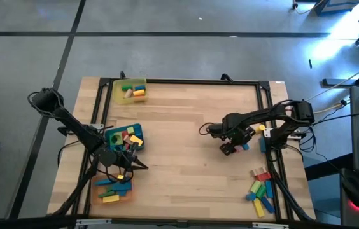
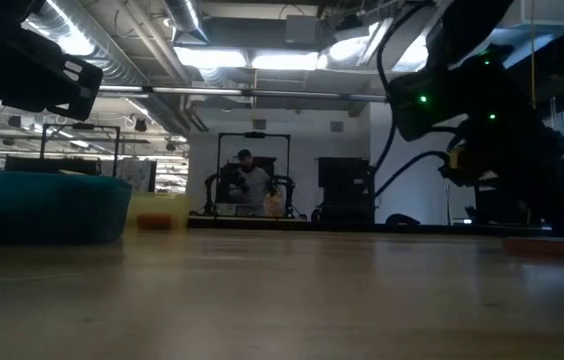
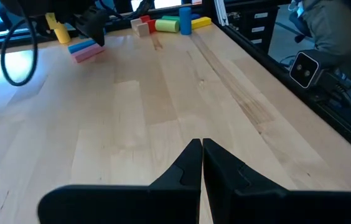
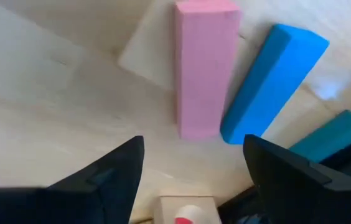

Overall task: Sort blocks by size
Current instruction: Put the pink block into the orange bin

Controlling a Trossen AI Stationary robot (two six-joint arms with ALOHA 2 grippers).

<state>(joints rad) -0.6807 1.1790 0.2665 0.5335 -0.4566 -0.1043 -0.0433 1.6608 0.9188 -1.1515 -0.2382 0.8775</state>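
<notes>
**Right hand hovering open over two touching blocks**

The right hand (image 4: 191,171) is hanging over the bench (image 1: 186,146) with its fingers spread wide and nothing between them. Below it, the pink block (image 4: 203,65) is lying flat, and the blue block (image 4: 272,81) is leaning in against it, the two touching at their near corners. Both are sitting just beside the bench's right rail, well apart from the loose pile of blocks (image 1: 261,189) further along that rail.

The danger, as I read it, is that contact. The open fingers are standing wider than the pink block alone, so a straight drop is likely to catch the blue one too, or nudge it and twist the pink block out of line. A finger coming down on the blue block's top edge could also skid it away.

The pink block's long axis is running straight away from the hand, across the line between the fingers, which suits a pinch on its long sides. The blue block is lying angled, fanning away from the pink one at the far end.

The left hand (image 3: 201,165) is waiting pressed shut, beside the blue tray (image 1: 112,135).
</notes>
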